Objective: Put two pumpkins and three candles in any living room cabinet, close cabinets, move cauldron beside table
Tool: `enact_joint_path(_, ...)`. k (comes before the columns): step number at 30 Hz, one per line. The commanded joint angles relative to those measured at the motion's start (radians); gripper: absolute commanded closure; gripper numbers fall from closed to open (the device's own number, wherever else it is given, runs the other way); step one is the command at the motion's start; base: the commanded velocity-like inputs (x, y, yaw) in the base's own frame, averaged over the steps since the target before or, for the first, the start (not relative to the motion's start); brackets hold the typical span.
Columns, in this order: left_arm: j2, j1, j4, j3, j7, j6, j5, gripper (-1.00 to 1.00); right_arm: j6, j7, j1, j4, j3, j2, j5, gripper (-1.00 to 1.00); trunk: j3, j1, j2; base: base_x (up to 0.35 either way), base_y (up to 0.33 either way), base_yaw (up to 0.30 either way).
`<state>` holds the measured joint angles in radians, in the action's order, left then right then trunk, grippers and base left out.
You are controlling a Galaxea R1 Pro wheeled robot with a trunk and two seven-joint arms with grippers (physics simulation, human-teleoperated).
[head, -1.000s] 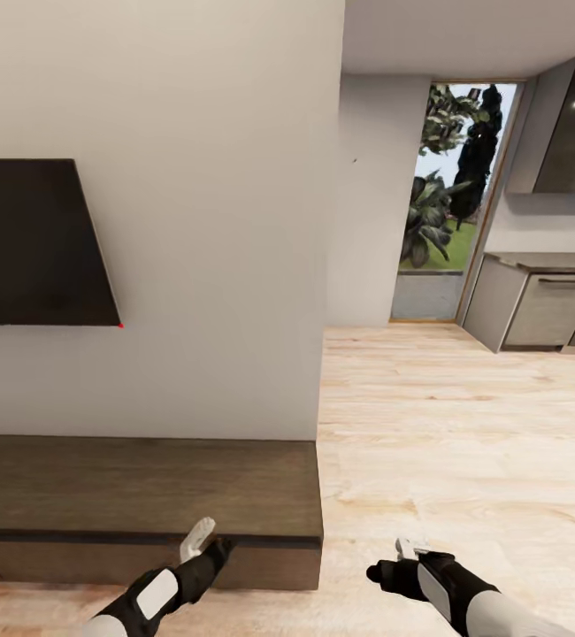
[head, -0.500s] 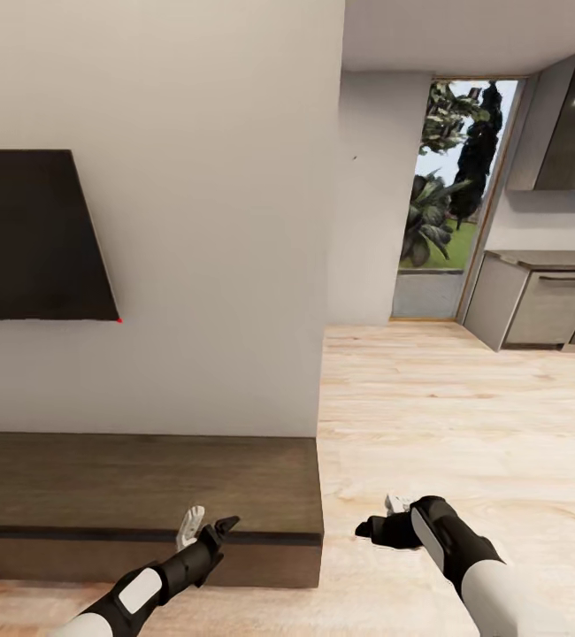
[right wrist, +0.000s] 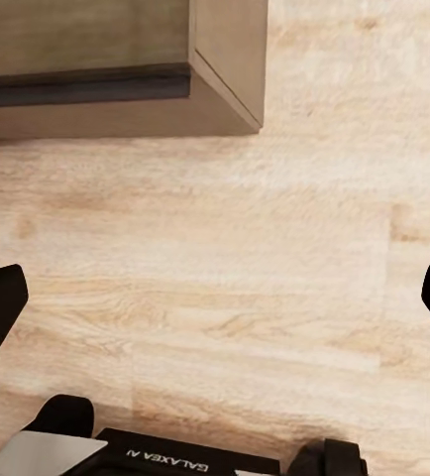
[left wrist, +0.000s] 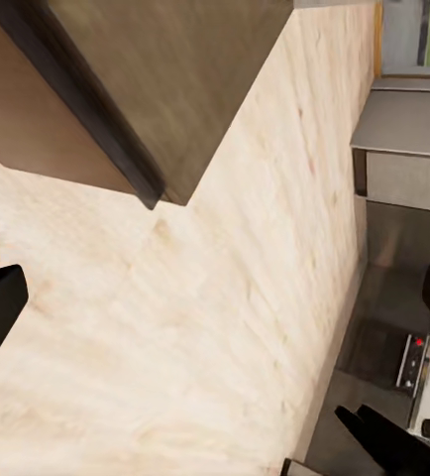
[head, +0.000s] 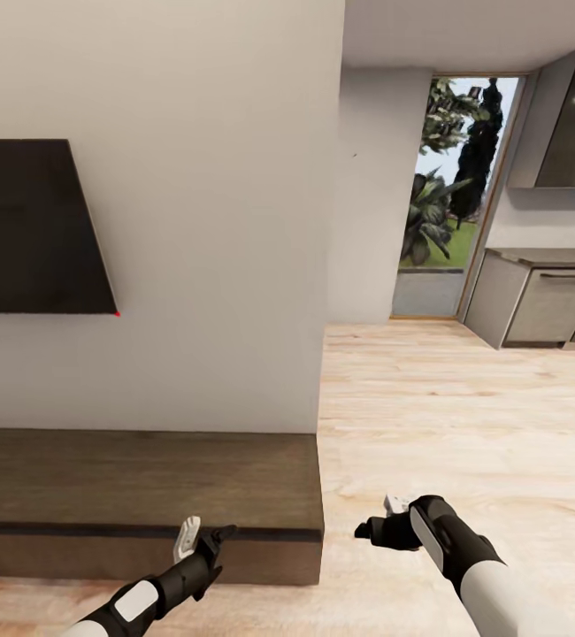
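Note:
The cabinet point(head: 146, 482) is a long, low, dark brown unit against the white wall, with a bare top and flush front panels. Its right end corner also shows in the left wrist view point(left wrist: 185, 79) and the right wrist view point(right wrist: 225, 59). My left gripper point(head: 204, 536) hangs open just in front of the cabinet's front edge, near its right end, with nothing between its fingers point(left wrist: 215, 307). My right gripper point(head: 378, 520) is open and empty over the wooden floor to the right of the cabinet point(right wrist: 215, 307). The pumpkins, candles, cauldron and table are out of view.
A dark TV screen point(head: 31, 230) hangs on the wall above the cabinet. Pale wooden floor point(head: 464, 416) runs right toward grey kitchen units point(head: 544, 305) and a glass door point(head: 438, 221) with plants outside. The wall's corner point(head: 327, 265) stands just beyond the cabinet's end.
The view has shifted a little, with the TV and cabinet now higher in the picture. My right gripper rose and moved slightly left. My left forearm sank lower, its gripper staying at the cabinet's front edge.

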<state>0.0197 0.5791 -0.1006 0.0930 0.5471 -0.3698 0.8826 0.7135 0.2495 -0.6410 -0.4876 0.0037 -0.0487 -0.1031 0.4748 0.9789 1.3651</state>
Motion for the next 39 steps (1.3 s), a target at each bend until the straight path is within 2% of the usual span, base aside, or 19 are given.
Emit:
enact_joint_path(1, 0.000, 0.001, 0.000, 0.008, 0.002, -0.009, 0.000, -1.00, 0.005, -0.003, 0.000, -0.001, 0.001, 0.000, -0.009, -1.00, 0.004, 0.004, 0.008, 0.000, 0.000, 0.000)
enact_joint_path(4, 0.007, 0.001, 0.002, 0.007, 0.067, -0.037, 0.001, -1.00, 0.003, -0.002, 0.000, 0.001, 0.002, 0.002, -0.009, -1.00, 0.014, 0.015, 0.029, 0.000, 0.000, 0.000)
enact_joint_path(6, 0.021, 0.000, 0.005, 0.006, 0.156, -0.063, -0.003, -1.00, 0.003, -0.001, 0.001, 0.000, 0.002, 0.003, -0.009, -1.00, 0.020, 0.023, 0.043, 0.000, 0.000, 0.000)
enact_joint_path(10, 0.031, 0.001, 0.007, 0.005, 0.205, -0.075, -0.006, -1.00, 0.003, -0.001, 0.001, 0.000, 0.002, 0.003, -0.009, -1.00, 0.032, 0.038, 0.071, 0.000, 0.000, 0.000)
enact_joint_path(39, 0.031, 0.000, 0.007, -0.002, 0.207, -0.037, -0.015, -1.00, 0.001, -0.001, 0.002, 0.000, 0.002, 0.003, -0.012, -1.00, 0.123, 0.150, 0.274, 0.000, 0.000, 0.000)
